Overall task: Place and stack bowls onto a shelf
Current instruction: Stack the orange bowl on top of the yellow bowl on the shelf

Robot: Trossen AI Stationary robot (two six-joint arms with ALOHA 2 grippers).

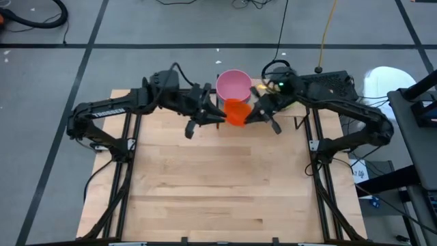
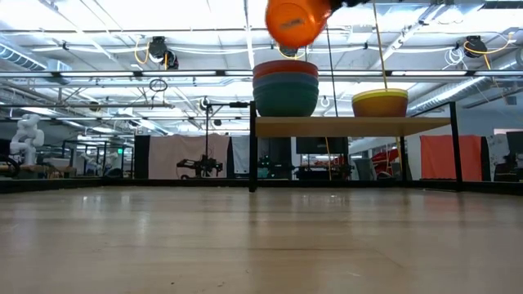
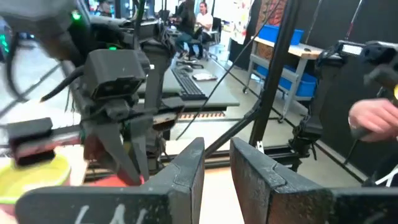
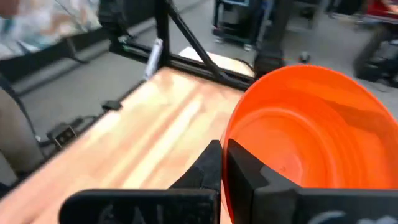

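An orange bowl (image 1: 237, 113) hangs in my right gripper (image 1: 254, 116), high above the table in front of the shelf (image 2: 351, 126). It shows at the top of the low view (image 2: 296, 20). On the shelf stands a stack of bowls (image 2: 285, 86), with a pink bowl (image 1: 233, 83) on top. A yellow bowl (image 2: 380, 102) stands beside the stack. My left gripper (image 1: 205, 123) is open and empty, just left of the orange bowl, and faces my right gripper (image 3: 118, 124). My right gripper holds the orange bowl by its rim (image 4: 227, 149), one finger (image 4: 249, 171) inside the bowl and one finger (image 4: 208, 165) outside. The bowl is lifted clear of the table and shelf and is tilted, its opening toward the wrist camera.
The shelf's thin black legs (image 2: 252, 155) stand at the table's far edge. Bare tabletop (image 1: 218, 184) lies toward the near edge. A person's hand (image 3: 373, 118) shows beyond the table in the left wrist view, and people sit farther back in the room (image 3: 193, 18).
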